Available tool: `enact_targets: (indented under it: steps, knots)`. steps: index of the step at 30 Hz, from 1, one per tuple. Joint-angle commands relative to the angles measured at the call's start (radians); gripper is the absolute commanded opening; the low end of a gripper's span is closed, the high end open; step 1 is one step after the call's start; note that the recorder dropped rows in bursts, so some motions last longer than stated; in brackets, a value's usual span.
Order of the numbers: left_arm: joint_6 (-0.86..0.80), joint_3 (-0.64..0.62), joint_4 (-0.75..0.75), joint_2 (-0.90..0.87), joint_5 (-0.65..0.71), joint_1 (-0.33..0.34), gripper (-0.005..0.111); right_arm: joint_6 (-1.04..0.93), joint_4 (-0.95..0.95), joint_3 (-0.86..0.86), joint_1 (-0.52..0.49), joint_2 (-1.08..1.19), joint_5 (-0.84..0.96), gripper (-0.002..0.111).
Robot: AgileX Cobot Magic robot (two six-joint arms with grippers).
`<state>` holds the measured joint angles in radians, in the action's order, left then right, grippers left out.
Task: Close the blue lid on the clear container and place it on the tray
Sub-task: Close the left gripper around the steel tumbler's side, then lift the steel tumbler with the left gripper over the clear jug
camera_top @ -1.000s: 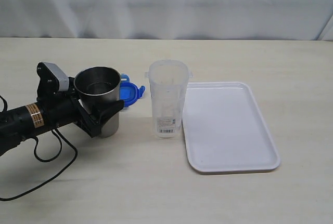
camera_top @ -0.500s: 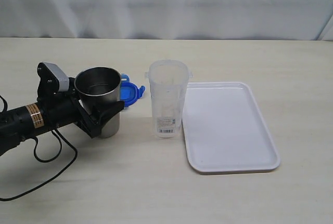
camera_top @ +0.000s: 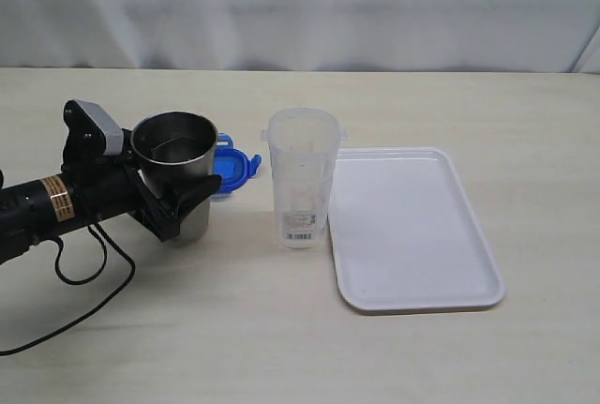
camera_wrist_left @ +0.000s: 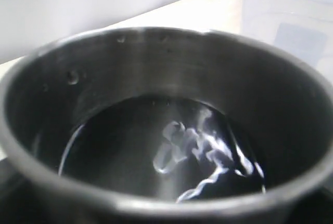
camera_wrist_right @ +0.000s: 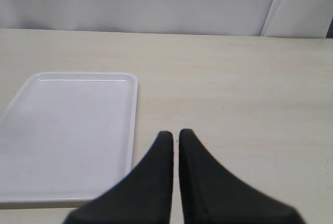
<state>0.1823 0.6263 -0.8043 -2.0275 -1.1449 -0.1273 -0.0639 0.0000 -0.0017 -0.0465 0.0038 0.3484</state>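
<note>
The clear container (camera_top: 302,179) stands upright and uncovered at the table's middle, its barcode label near the base. It also shows blurred in the left wrist view (camera_wrist_left: 291,16). The blue lid (camera_top: 234,168) lies flat on the table behind a grey metal cup (camera_top: 178,174), partly hidden by it. My left gripper (camera_top: 187,207) is shut on that cup, whose dark inside fills the left wrist view (camera_wrist_left: 156,78). The white tray (camera_top: 412,226) lies right of the container, bare. My right gripper (camera_wrist_right: 176,133) is shut on nothing, over bare table beside the tray (camera_wrist_right: 67,130).
The left arm's black cable (camera_top: 84,277) loops over the table at the front left. A white curtain (camera_top: 300,10) backs the table's far edge. The right arm does not show in the exterior view.
My left gripper has risen slightly with the metal cup. The container, lid and tray have not moved.
</note>
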Motion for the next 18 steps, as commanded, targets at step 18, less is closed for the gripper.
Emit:
enact_targets:
  steps: [18]
  knots:
    - [0.22, 0.072, 0.033, 0.206, -0.076, -0.002, 0.0, 0.0, 0.0, 0.002, 0.002, -0.004, -0.002, 0.004]
